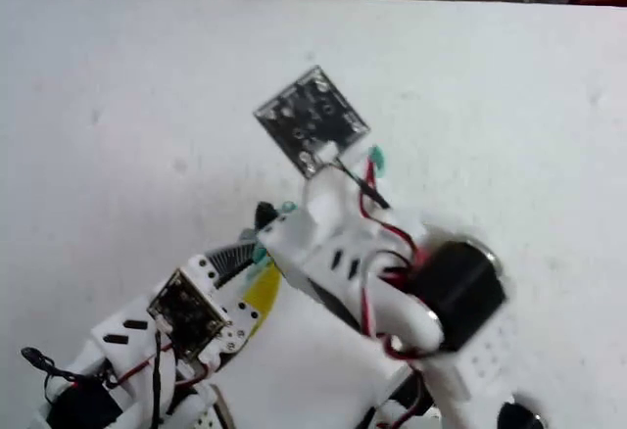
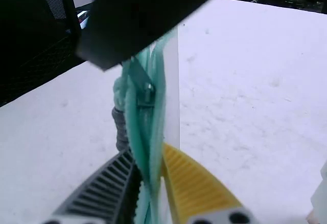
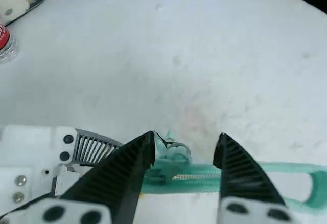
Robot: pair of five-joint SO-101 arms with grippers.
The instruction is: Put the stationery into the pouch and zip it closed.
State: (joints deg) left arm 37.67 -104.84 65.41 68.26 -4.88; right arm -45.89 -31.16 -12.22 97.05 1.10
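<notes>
Pouch [image 2: 145, 132] pinched between left jaws; right jaws spread, straddling its zip [image 3: 179, 175]

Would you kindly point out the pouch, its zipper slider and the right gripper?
pouch [image 3: 286, 169]: right wrist view, teal zipper edge.
zipper slider [image 2: 144, 88]: left wrist view, metal body.
right gripper [image 3: 186, 137]: right wrist view, midway between black fingertips.

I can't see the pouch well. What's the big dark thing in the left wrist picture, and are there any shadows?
Left wrist view: a dark shape close to the camera blocks part of the picture, likely part of the other arm; the left hand pinches the teal pouch. Right wrist view: the table is evenly lit, no hard shadows.
</notes>
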